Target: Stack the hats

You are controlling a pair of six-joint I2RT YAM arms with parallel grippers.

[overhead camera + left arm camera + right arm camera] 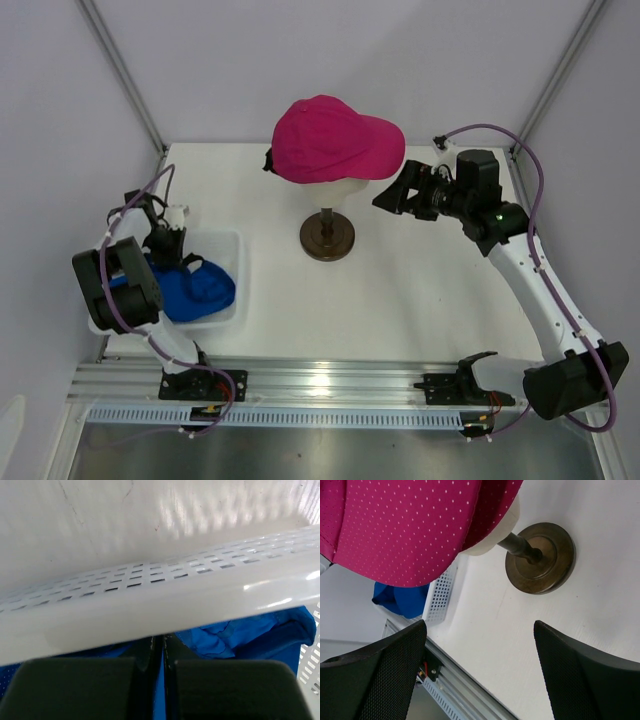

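The magenta hat [335,138] sat on the cream mannequin head [340,190], brim pointing to the right in the top view, above the brown stand [327,237] at the back middle of the white table [420,290]. The blue hat [195,290] lay crumpled inside the white mesh basket [232,240] at the left side of the table, well apart from the magenta one.

The left gripper [163,655] was down at the far rim of the basket, over the blue fabric. Its two black pads were pressed nearly together, with only a thin slit between them. Blue showed through that slit in the left wrist view, but whether any cloth was actually pinched could not be told. The basket's perforated rim ran across just in front of the fingers.

The right gripper [400,190] hovered just beside the magenta brim, on its right, pointing toward the mannequin. Its fingers were spread wide with nothing between them. In the right wrist view the dotted magenta fabric filled the upper left, with the stand's round base on the table beyond the parted fingers
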